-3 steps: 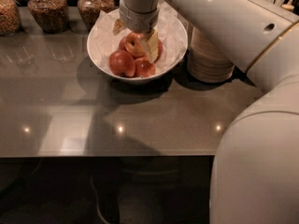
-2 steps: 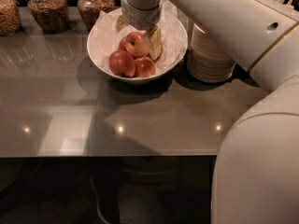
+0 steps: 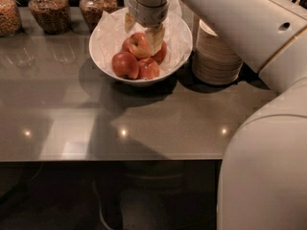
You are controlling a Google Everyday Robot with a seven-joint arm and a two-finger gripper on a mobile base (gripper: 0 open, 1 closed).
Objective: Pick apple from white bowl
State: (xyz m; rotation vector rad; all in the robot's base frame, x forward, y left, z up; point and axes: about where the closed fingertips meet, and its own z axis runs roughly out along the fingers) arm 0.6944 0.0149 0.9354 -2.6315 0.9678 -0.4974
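The white bowl (image 3: 184,56), lined with crinkled white paper, stands at the back middle of the grey table. The red-orange apple (image 3: 139,45) with a pale blush sits on top of the pile, above several darker red apples (image 3: 124,65). My gripper (image 3: 142,31) comes straight down from the top edge into the bowl. Its fingers (image 3: 156,38) stand on either side of the apple and are still part open. The apple rests just above the others.
A stack of small cream bowls (image 3: 216,56) stands right of the white bowl. Glass jars of nuts (image 3: 48,11) line the back left. My white arm and body fill the right side. The table's front edge (image 3: 120,158) runs across the middle.
The gripper has closed a little, and the apple has stayed in about the same place. The other apples and the bowl have not moved.
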